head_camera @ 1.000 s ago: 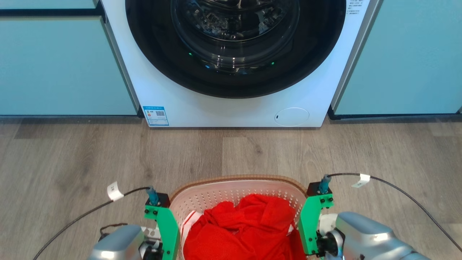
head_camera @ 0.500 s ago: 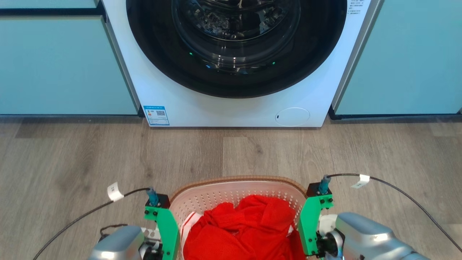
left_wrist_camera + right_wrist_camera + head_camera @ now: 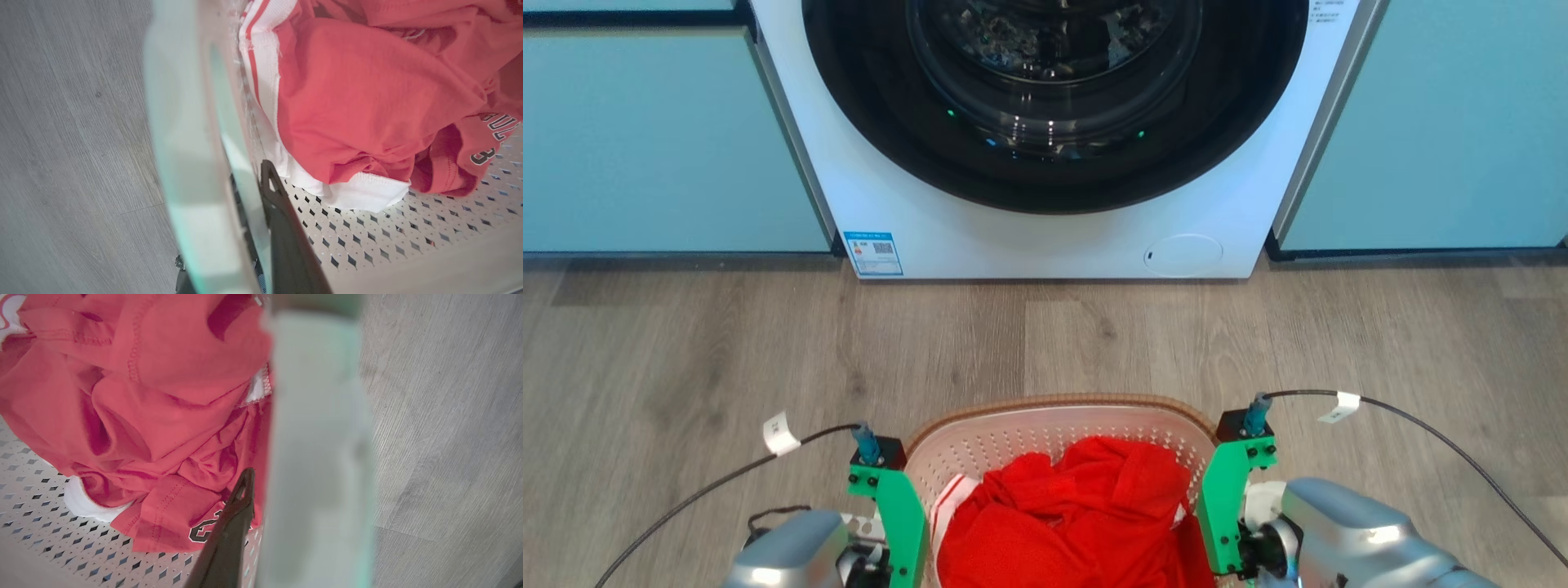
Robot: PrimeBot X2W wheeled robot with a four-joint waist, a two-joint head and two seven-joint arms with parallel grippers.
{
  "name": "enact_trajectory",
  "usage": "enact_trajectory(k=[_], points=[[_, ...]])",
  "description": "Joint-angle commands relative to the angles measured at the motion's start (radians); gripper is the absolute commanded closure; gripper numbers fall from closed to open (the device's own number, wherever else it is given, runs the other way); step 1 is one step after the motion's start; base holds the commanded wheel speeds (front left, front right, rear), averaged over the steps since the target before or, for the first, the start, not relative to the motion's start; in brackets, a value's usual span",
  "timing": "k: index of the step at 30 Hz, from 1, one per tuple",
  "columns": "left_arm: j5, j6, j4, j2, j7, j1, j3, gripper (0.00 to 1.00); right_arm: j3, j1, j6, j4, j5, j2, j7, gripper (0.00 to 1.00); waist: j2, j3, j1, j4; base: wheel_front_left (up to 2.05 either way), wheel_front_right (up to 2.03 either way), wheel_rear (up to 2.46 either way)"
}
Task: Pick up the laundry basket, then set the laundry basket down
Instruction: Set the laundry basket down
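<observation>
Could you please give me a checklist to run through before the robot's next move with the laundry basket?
1. The left gripper sits astride the laundry basket wall, one finger inside: ok.
2. The right gripper sits astride the opposite wall, one finger inside: ok.
3. The red clothes lie inside the rim: ok.
4. The wrist cables arc away from the basket: ok.
5. The basket is apart from the washing machine, with floor showing between them: ok.
6. Basket bottom resting on the floor or lifted: cannot tell.
</observation>
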Motion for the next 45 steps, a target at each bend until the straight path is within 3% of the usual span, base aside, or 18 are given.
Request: enact_trajectory(k=[1,8,21,32,45], points=[[0.009,-0.007,-0.010,0.002,-0.010,-0.064,0.005,1.00,-0.006,-0.068,0.025,-0.045,0.007,0.020,-0.023,1.00,0.0000,0.009,0.0000,-0.002,0.00,0.00,0.00],[0.023,-0.007,0.016,-0.010,-0.078,-0.106,0.006,1.00,-0.006,-0.099,0.025,-0.051,-0.010,0.007,-0.086,1.00,0.0000,0.116,0.0000,-0.013,0.00,0.00,0.00],[0.063,-0.007,0.086,-0.059,-0.246,-0.279,0.010,1.00,-0.005,-0.250,0.025,-0.024,-0.072,-0.026,-0.298,1.00,0.0000,0.480,0.0000,-0.020,0.00,0.00,0.00],[0.110,-0.002,0.138,-0.083,-0.372,-0.377,0.009,1.00,-0.015,-0.329,0.025,0.015,-0.097,-0.007,-0.453,1.00,0.0000,0.686,0.0000,-0.021,0.00,0.00,0.00],[0.115,0.018,0.166,-0.090,-0.427,-0.454,0.013,1.00,-0.009,-0.397,0.025,0.076,-0.136,0.015,-0.461,1.00,0.0000,0.855,0.0000,-0.011,0.00,0.00,0.00]])
